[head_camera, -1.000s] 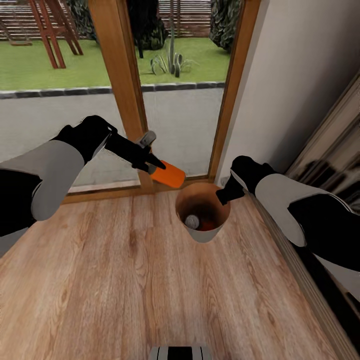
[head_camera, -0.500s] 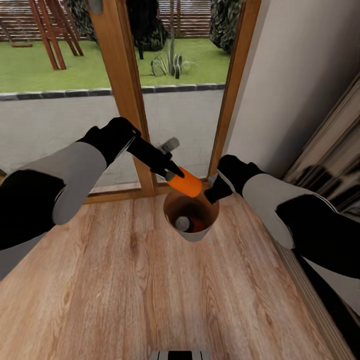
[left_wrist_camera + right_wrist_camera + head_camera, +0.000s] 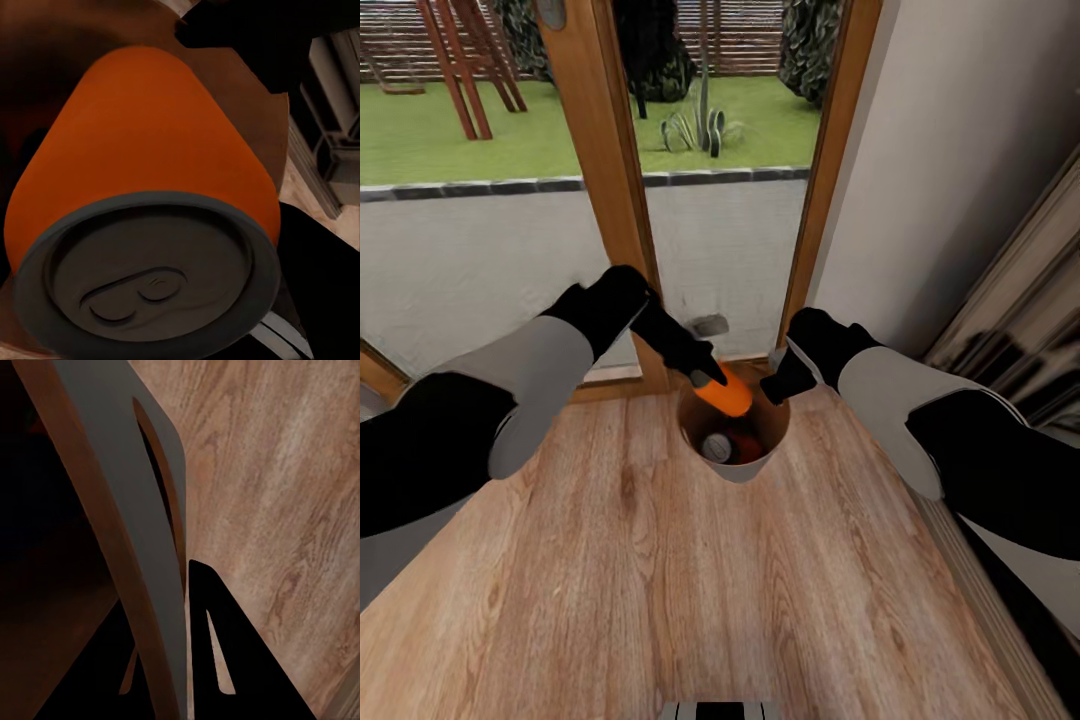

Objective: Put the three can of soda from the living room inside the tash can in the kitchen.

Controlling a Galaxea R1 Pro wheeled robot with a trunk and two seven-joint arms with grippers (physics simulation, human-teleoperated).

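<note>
Head view: left gripper (image 3: 710,380) clenches smooth orange can (image 3: 724,394) over tapered bin (image 3: 745,464); right gripper (image 3: 773,385) clamps rim

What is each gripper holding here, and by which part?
Left gripper grips a soda can by its orange body. Right gripper pinches the trash can at its rim wall.

A home interior: pale wood plank floor (image 3: 660,580), wood-framed glass doors (image 3: 610,200) at 12 o'clock facing a grassy garden (image 3: 480,130).
</note>
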